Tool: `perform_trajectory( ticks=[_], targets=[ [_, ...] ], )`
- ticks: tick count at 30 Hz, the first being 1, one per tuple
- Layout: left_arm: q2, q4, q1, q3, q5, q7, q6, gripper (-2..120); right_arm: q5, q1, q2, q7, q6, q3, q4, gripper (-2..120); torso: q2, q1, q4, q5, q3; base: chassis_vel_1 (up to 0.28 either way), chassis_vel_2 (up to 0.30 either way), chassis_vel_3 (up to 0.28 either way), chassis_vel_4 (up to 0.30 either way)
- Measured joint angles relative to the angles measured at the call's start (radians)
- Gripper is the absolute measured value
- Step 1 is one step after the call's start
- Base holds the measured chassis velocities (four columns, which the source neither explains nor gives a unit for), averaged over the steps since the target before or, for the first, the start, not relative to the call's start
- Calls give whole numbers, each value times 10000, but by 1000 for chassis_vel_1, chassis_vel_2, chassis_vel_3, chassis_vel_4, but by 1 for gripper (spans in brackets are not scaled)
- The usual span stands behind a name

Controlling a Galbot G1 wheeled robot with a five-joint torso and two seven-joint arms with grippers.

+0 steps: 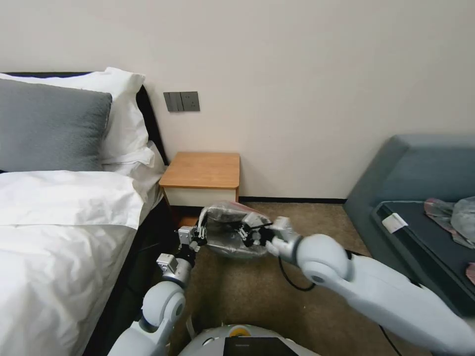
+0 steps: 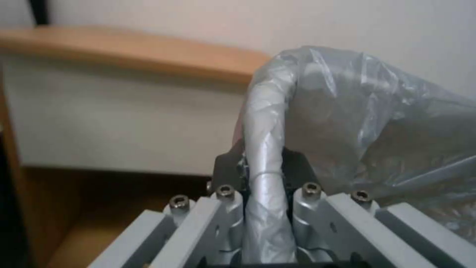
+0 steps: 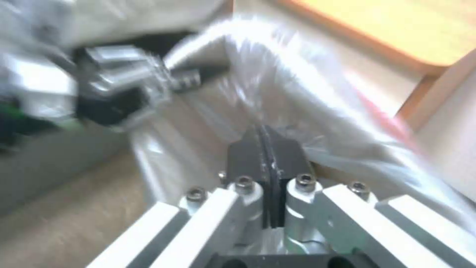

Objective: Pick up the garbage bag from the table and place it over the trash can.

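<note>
Head view: the garbage bag point(image 1: 230, 230) hangs at centre frame, off the desk point(image 1: 203, 170), whose top lies just above it in the picture. The bag is held up above the brown carpet point(image 1: 247, 291). The left pincer point(image 1: 198, 232) grips the bag's left edge; the right pincer point(image 1: 246, 231) is shut and empty, reaching into its opening. The trash can cannot be made out here; a solid shape may lie under the film, but that is uncertain. A second plastic wad point(image 1: 457, 215) lies on the blue-grey sofa point(image 1: 410, 173) at the right edge.

Left wrist view: the left pincer point(image 2: 265, 167) is narrow, clamped on the bag's film point(image 2: 347, 111), which balloons to the right of frame. The desk edge point(image 2: 129, 56) crosses the upper left.

Right wrist view: the right pincer point(image 3: 267, 156) is closed tight on nothing, inside the bag point(image 3: 277, 74). The left pincer point(image 3: 163, 80) appears at upper left, holding the opposite edge.

Assessment: pickup is done. Seating the bag over the can's rim is not confirmed.
</note>
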Motion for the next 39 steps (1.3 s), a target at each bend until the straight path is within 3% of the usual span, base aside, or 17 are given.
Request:
perform_trajectory(
  ticks=[1, 3, 5, 11, 14, 16, 19, 21, 24, 27, 39],
  targets=[
    [0, 0, 0, 0, 0, 0, 0, 6, 0, 0, 0, 0, 0, 0, 0, 3, 0, 0, 0, 0, 0, 0, 0, 0, 0],
    [-69, 188, -110, 76, -204, -627, 191, 6, -128, -1039, -342, -565, 356, 1163, 317, 14, 0, -1, -5, -1, 0, 0, 0, 0, 0],
    [-123, 304, -222, 204, -410, -1236, 448, 6, -769, -1852, -442, -487, 721, 1969, 413, 24, 0, -1, -1, 0, 0, 0, 0, 0, 0],
    [-168, 422, -276, 349, -562, -1626, 686, 6, -2690, -3414, 99, 189, 1675, 2944, 345, 41, 0, -1, 4, 1, 2, 0, 0, 0, 0],
    [-72, 439, -215, 419, -739, -1726, 775, 6, -4628, -5567, 1211, 110, 2351, 4114, 357, 55, 0, -1, -3, 2, 1, 0, 0, 0, 0],
    [-41, 440, -205, 431, -777, -1739, 793, 6, -4990, -5933, 1471, 90, 2497, 4279, 369, 57, 0, -1, -1, -1, 1, 0, 0, 0, 0],
    [89, 454, -156, 524, -978, -1891, 971, 6, -6907, -7535, 3032, 71, 3311, 4864, 438, 72, 0, -1, -3, -2, 1, 0, 0, 0, 0],
    [104, 454, -152, 549, -1006, -1938, 1021, 6, -7067, -7654, 3176, 106, 3383, 4876, 438, 76, 0, -1, -2, -2, 0, 0, 0, 0, 0],
    [170, 422, -113, 858, -1173, -2338, 1313, 6, -8225, -8357, 4254, 313, 3977, 4883, 358, 92, 0, -1, -1, -2, 1, 0, 0, 0, 0],
    [175, 476, -58, 1109, -1304, -2552, 1392, 6, -8456, -8419, 4579, 468, 4111, 4791, 313, 99, 0, -1, 0, -2, 1, 0, 0, 0, 0],
    [-34, 781, 236, 1711, -1183, -3482, 1261, 6, -8425, -8139, 4961, 893, 4167, 4857, 197, 100, 0, -1, 1, -2, 1, 0, 0, 0, 0]
  ],
)
